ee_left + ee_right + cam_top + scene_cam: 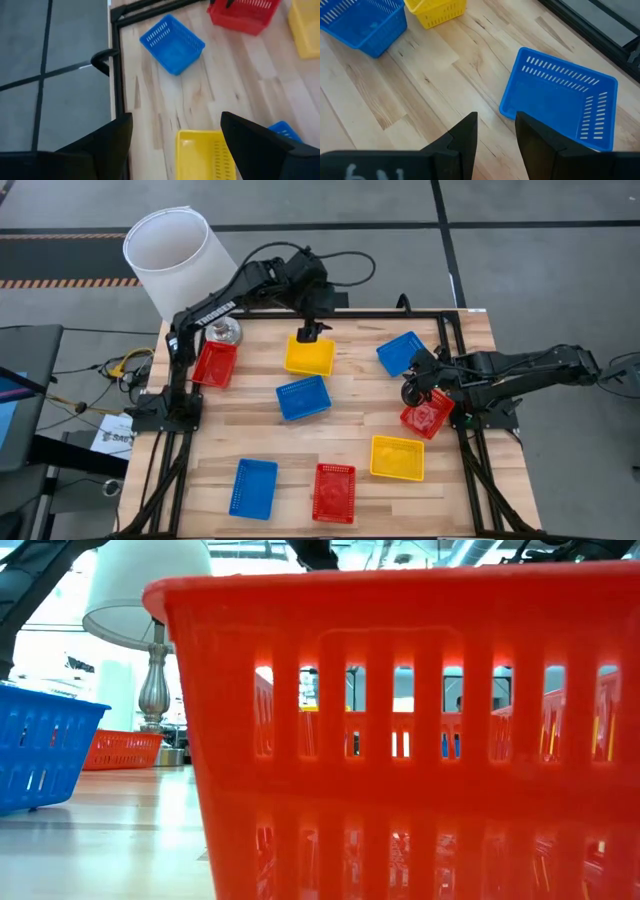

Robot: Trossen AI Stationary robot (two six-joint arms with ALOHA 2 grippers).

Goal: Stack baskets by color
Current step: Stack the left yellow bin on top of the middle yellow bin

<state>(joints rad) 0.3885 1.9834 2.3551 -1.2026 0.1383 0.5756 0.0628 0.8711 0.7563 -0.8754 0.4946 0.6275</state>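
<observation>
Overhead, as I watched remotely:
L gripper (311, 332): jaws wide, empty, hung over far yellow basket (309, 356).
R gripper (413, 392): jaws part-open, empty, beside far-right blue basket (401, 352) and a red basket (428, 415).
Baskets: scattered singly across table (250, 435), none stacked.
Lamp (175, 255): far-left corner.

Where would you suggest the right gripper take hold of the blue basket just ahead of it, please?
Probably one thin wall of the blue basket, taken from above: it sits upright, open side up, so the right gripper can straddle the rim.
</observation>
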